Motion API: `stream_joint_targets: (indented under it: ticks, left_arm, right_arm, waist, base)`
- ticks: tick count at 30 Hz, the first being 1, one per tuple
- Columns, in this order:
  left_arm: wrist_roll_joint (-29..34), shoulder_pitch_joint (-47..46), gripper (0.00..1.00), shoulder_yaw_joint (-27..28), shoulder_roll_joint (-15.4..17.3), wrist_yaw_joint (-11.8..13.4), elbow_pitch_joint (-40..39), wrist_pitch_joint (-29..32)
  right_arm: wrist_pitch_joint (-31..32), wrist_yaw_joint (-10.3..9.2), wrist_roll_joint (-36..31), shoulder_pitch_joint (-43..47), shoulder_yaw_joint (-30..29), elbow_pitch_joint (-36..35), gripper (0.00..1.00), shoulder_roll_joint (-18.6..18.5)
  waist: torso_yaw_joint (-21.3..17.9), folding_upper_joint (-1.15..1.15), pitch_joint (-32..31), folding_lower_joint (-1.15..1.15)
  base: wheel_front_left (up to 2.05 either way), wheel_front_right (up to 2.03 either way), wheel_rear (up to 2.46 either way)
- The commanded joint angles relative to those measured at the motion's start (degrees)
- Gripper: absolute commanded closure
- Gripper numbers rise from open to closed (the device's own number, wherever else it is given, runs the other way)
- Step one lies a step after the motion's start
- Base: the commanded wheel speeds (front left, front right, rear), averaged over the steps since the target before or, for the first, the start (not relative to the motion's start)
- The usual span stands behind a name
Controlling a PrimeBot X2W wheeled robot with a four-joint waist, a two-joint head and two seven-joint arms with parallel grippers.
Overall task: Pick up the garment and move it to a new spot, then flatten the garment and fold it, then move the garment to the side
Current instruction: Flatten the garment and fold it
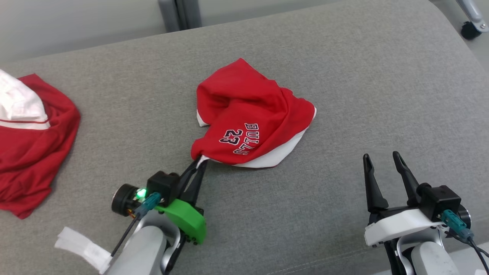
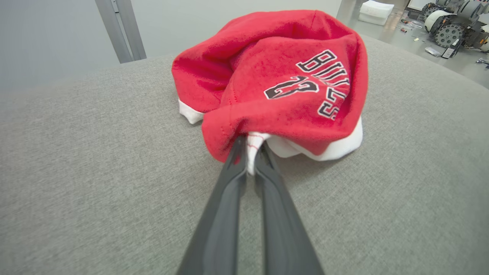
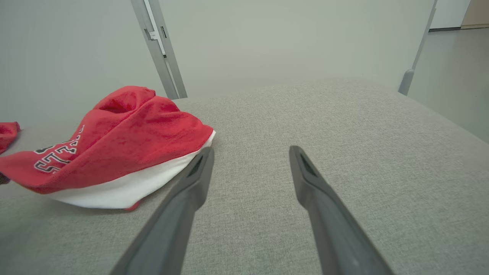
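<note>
A crumpled red garment (image 1: 252, 114) with white trim and "BULLS 23" lettering lies in the middle of the grey cushion. My left gripper (image 1: 199, 163) is shut on its near white-edged corner. The left wrist view shows both dark fingers (image 2: 233, 168) pinching that white hem of the garment (image 2: 282, 76). My right gripper (image 1: 382, 158) stands open at the lower right, clear of the cloth. In the right wrist view the garment (image 3: 126, 145) lies to the left of the right gripper (image 3: 250, 152), whose left fingertip is close to the white trim.
A second heap of red and white clothing (image 1: 26, 141) lies at the far left of the cushion (image 1: 363, 76). A white tag (image 1: 82, 244) hangs by my left forearm. A caster wheel (image 1: 470, 29) stands beyond the far right corner.
</note>
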Motion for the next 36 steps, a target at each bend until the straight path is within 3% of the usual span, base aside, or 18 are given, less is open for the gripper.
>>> stream_joint_targets:
  ticks: [1, 6, 12, 13, 14, 15, 26, 31, 36]
  left_arm:
    - [0.4, 2.2, 1.0, 1.4, 1.4, 0.6, -2.1, 0.0]
    - [1.5, 9.3, 1.0, 5.3, 5.2, 1.8, -8.5, 0.0]
    - [0.1, 16.6, 1.0, 9.0, 7.1, 3.0, -10.3, 0.0]
    - [0.0, 17.2, 0.92, 9.3, 7.0, 3.0, -10.4, 0.0]
    - [0.0, 17.8, 0.13, 9.7, 6.8, 3.1, -10.7, 0.0]
    - [0.1, 18.1, 0.0, 9.9, 6.5, 3.1, -11.0, 0.0]
    - [2.5, 20.6, 0.0, 18.4, 4.1, 3.8, -24.1, 0.0]
    - [3.6, 21.9, 0.0, 24.2, 3.1, 4.4, -26.5, 0.0]
    - [5.0, 22.7, 0.0, 27.2, 2.4, 3.1, -26.1, 0.0]
  right_arm:
    - [-0.2, 0.01, -0.1, 0.8, 0.0, 0.1, 0.0, -0.2]
    - [-0.2, 0.01, 0.1, 1.9, 0.3, 0.2, 0.0, -0.3]
    - [-0.2, 0.01, 0.4, 2.2, 0.7, 0.5, 0.0, -0.5]
    - [-0.2, 0.01, 0.3, 2.4, 0.7, 0.6, 0.0, -0.5]
    - [-0.2, 0.01, 0.3, 2.5, 0.6, 0.6, 0.0, -0.5]
    - [-0.2, 0.01, 0.4, 2.7, 0.6, 0.7, 0.0, -0.6]
    - [-0.2, 0.01, 0.8, 3.3, 0.7, 1.3, 0.0, -0.7]
    - [-0.2, 0.01, 1.1, 3.8, 1.4, 1.8, 0.0, -0.8]
    - [-0.2, 0.02, 1.7, 4.0, 1.8, 2.5, 0.0, -1.2]
  waist:
    - [3.3, 0.0, -2.6, 0.0]
    - [7.2, 0.0, -4.4, 0.0]
    - [10.0, 0.0, -5.2, 0.0]
    - [10.4, 0.0, -5.4, 0.0]
    - [10.8, 0.0, -5.5, 0.0]
    - [11.1, 0.0, -5.7, 0.0]
    - [13.5, 0.0, -8.0, 0.0]
    - [13.3, 0.0, -8.6, 0.0]
    - [13.1, 0.0, -8.8, 0.0]
  base:
    - [0.0, 0.0, 0.0]
    - [0.0, 0.0, 0.0]
    - [0.0, 0.0, 0.0]
    - [0.0, 0.0, 0.0]
    - [0.0, 0.0, 0.0]
    - [0.0, 0.0, 0.0]
    - [0.0, 0.0, 0.0]
    - [0.0, 0.0, 0.0]
    - [0.0, 0.0, 0.0]
